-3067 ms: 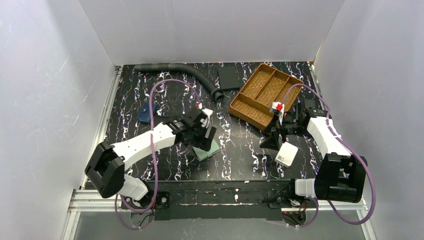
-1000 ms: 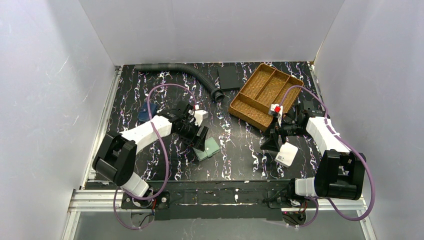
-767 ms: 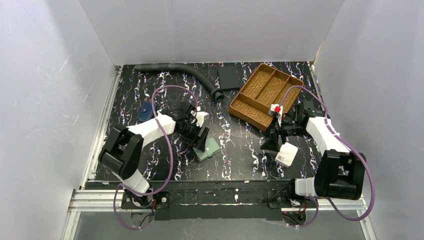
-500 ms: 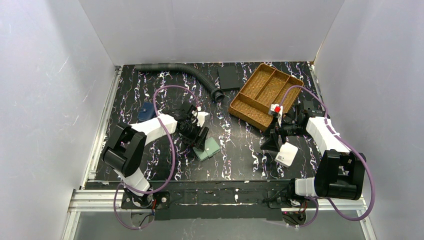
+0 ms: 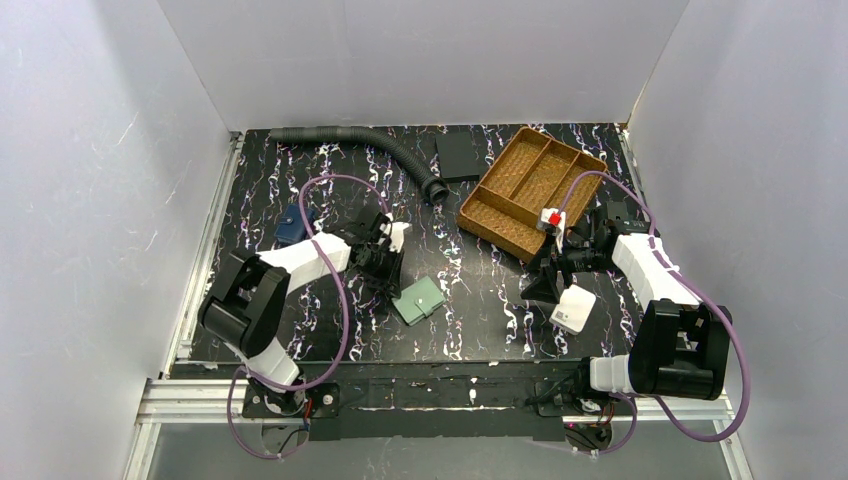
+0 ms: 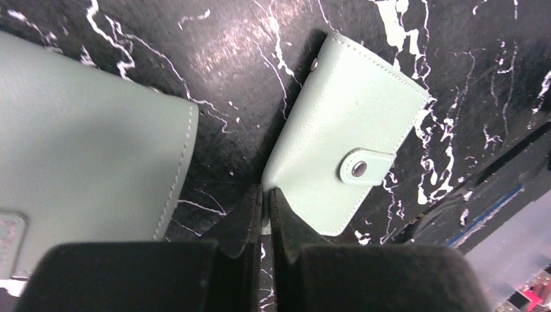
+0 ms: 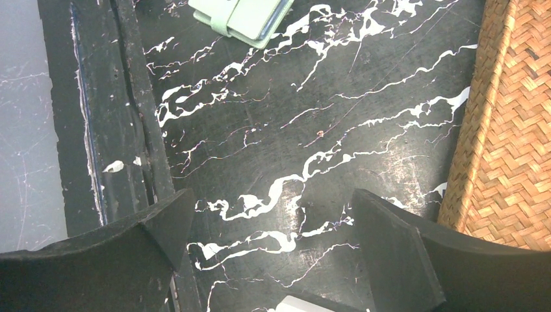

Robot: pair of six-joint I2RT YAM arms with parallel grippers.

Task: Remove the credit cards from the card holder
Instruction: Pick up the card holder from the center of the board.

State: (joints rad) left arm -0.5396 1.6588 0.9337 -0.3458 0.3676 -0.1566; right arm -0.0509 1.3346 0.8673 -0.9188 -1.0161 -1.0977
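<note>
Two alike sage-green card holders show in the left wrist view. One (image 6: 344, 130) lies shut with its snap tab fastened, and it is also in the top view (image 5: 420, 300) and at the upper edge of the right wrist view (image 7: 243, 19). The other (image 6: 84, 149) fills the left, close to the camera. My left gripper (image 6: 263, 193) (image 5: 388, 275) is shut, its tips at the near corner of the tabbed holder. Only a narrow slit stands between them. My right gripper (image 7: 273, 227) (image 5: 548, 283) hangs wide open over bare table. The credit cards are hidden.
A woven tray (image 5: 530, 190) (image 7: 507, 130) stands right of centre at the back, close beside my right gripper. A white box (image 5: 575, 308) lies just in front of that gripper. A navy pouch (image 5: 292, 225), a corrugated hose (image 5: 370, 145) and a black slab (image 5: 458, 157) lie further back.
My left gripper closed from open and drew back a little to the left. The tabbed holder turned a little and shifted slightly to the right. The right arm stayed still.
</note>
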